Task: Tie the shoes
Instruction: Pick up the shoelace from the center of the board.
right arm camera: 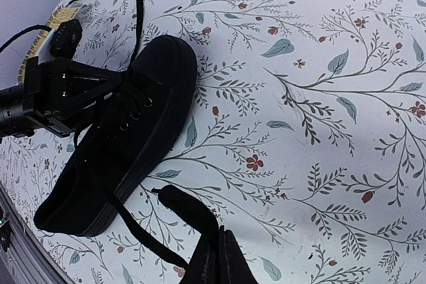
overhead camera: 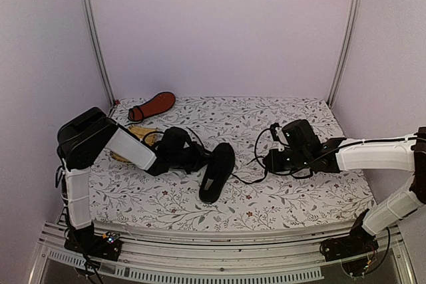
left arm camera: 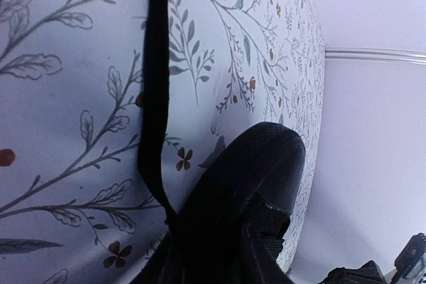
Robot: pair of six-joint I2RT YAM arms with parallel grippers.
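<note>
My right gripper [right arm camera: 216, 261] was clamped tight on one lace [right arm camera: 136, 227], out to the right of the near shoe [overhead camera: 216, 172]. I judged the reason was to draw that lace sideways, clear of the tongue, and leave room for a knot. The left gripper [overhead camera: 197, 157] sat right at the eyelets from the opposite side, probably to steady the shoe or go for the second lace [left arm camera: 152, 98]. Its own camera gave me just the fingertips, dark against the dark shoe, so I could not tell if those jaws were wide, narrow or on anything.

The near shoe lay mid-table on the floral cloth [overhead camera: 299, 211], between the two grippers, toe towards the back wall and heel towards me. It was all black canvas, low-cut, with thin laces loose and no bow anywhere (not even a first crossing, as far as I could see). The second lace trailed flat across the cloth past the toe. The far shoe [overhead camera: 154, 105] waited at the back left, reddish-orange sole up, just behind the yellow mat [overhead camera: 136, 132], well out of this
</note>
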